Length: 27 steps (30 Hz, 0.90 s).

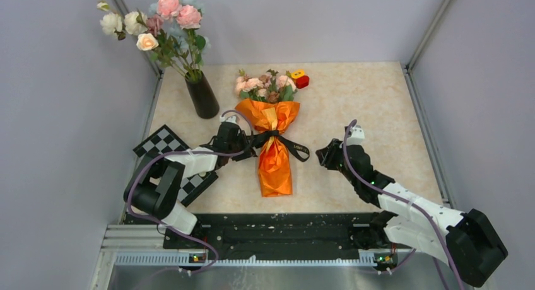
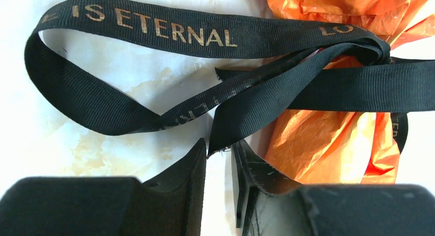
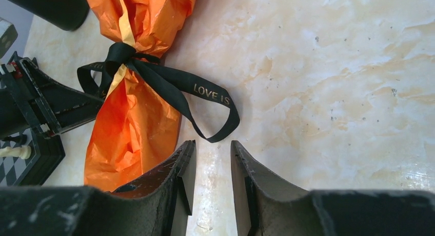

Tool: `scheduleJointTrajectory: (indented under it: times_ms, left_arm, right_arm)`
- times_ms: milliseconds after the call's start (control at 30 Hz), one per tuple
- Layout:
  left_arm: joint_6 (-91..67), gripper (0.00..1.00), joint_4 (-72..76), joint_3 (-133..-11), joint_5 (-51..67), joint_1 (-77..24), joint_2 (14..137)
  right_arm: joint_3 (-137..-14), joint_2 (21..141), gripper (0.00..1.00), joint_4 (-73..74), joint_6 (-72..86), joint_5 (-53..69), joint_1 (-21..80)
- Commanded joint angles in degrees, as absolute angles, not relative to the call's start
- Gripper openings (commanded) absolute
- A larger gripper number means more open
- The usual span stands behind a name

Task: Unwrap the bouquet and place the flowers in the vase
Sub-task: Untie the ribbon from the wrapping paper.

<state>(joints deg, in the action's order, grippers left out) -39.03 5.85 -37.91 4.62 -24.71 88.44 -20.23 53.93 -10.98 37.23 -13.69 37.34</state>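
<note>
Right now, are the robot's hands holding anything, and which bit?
Nothing is gripped yet. The left gripper has the loose end of the black ribbon between its parted fingers, not pinched. The right gripper is empty.

Ribbon [image 2: 154, 31] tail sits between end effector [image 2: 219, 158] fingers [image 2: 187, 177].

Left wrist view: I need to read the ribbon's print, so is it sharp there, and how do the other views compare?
Left wrist: ribbon lettering sharp, "IS ETERNAL" readable, the table washed out bright. Right wrist: "LOVE IS" legible, mild sheen on the table lower right. Top external: evenly lit, lettering too small to read.
</note>
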Motion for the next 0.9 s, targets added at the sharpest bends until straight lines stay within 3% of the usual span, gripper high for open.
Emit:
scheduleJointTrajectory:
  times_ms: [0,267,500,667,867]
  left_arm:
    - [-37.77,0.27,7.00,-39.68,2.59,-24.96,89.51]
    - [-35.83,0.01,5.06,-41.44,4.43,-25.22,88.03]
    - [-27.36,0.00,-13.24,-53.63,11.50,-25.22,84.25]
    - [-18.20,0.00,-31.97,-64.85,16.37,-25.18,88.48]
    - [-13.97,0.00,-36.89,-68.51,17.11,-25.22,90.50]
  right_arm:
    - [-20.30,52.66,0.32,-11.81,37.01,-15.04,37.52]
    - [-20.65,52.21,0.32,-10.93,35.84,-15.41,37.53]
    - [-23.03,49.98,0.32,-6.45,31.77,-17.11,37.51]
    - [-25.04,50.74,0.33,-6.78,29.49,-12.77,37.53]
    - [-26.96,56.08,0.38,-13.25,31.09,-3.23,37.56]
